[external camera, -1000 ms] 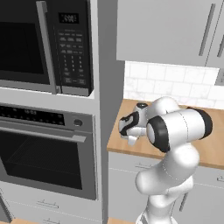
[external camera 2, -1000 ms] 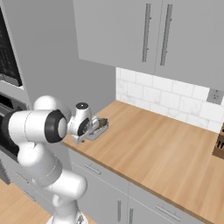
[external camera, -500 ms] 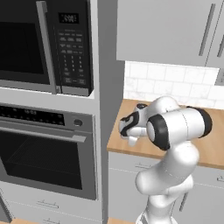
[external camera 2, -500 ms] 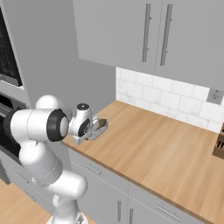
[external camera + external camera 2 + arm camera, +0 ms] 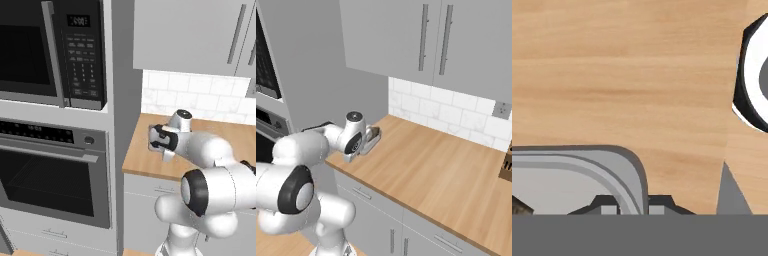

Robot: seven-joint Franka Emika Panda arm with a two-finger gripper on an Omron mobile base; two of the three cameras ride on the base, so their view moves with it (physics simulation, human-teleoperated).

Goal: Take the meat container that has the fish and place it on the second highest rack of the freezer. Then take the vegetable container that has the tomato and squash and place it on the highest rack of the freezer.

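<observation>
The oven stack with the microwave is filling the left of the left base view, and the wall cabinets are hanging over the counter, which is running off to the right. No freezer is appearing in these pictures.

The arm is reaching over the counter's left end. Its gripper is holding a grey container lifted off the wood there, close to the tall side panel.

In the hand view, the container's rounded rim corner is lying directly between the 2 fingertips, 1 inside the wall and 1 outside. The jaws are pinching that rim. A dark scrap is showing inside the container, too small to identify as fish or vegetable.

Judging from this, the task is barely starting: 0 of 2 containers are racked. The 1st is already gripped and being lifted; driving to the freezer and placing are remaining, then the whole round for the 2nd container.
</observation>
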